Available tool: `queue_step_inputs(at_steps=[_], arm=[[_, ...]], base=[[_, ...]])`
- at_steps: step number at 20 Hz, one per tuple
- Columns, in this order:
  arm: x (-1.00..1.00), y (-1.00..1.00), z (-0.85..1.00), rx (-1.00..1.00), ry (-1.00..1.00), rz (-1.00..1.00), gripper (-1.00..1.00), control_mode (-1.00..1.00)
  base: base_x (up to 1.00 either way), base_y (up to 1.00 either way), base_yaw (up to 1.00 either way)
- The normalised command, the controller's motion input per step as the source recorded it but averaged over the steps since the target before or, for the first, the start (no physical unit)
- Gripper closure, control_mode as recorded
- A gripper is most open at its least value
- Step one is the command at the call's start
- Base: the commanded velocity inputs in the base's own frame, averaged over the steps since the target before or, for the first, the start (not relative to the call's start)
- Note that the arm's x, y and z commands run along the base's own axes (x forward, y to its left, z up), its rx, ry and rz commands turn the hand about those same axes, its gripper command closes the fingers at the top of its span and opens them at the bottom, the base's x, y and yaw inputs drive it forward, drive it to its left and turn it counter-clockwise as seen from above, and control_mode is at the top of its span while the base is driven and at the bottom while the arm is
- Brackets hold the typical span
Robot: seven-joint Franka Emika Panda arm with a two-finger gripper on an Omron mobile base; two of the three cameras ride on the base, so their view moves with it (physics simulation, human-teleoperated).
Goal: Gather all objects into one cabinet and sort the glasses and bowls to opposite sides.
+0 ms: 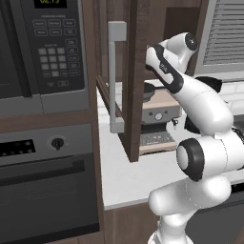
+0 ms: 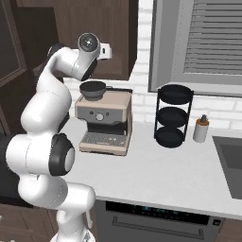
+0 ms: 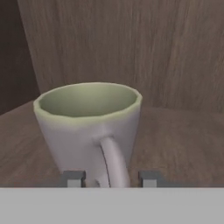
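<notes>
We judge the mug light, rigid, glazed-slippery and breakable, best taken by its handle, which our half-closed claw straddles, grip unconfirmed.

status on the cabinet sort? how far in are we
Done: the cabinet door stands open and the arm reaches inside. In hand: one mug stands upright on the wooden shelf, its handle between the gripper fingertips; whether they grip it cannot be told. Left: no other mugs or bowl are in sight, so the sorting cannot be judged.
</notes>
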Motion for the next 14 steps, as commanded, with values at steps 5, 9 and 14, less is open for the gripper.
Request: queue_step_inputs(at_steps=[5, 9, 14], arm=[[-0.16, 0.0, 0.0, 0.0, -0.02, 0.0, 1.0, -1.0], [-0.93, -0.01, 0.0, 0.0, -0.09, 0.0, 1.0, -1.0], [-1.0, -0.06, 0.0, 0.0, -0.13, -0.01, 1.0, -1.0]], base=[[0.0, 0.0, 0.0], [0.0, 0.0, 0.0], [0.0, 0.0, 0.0]])
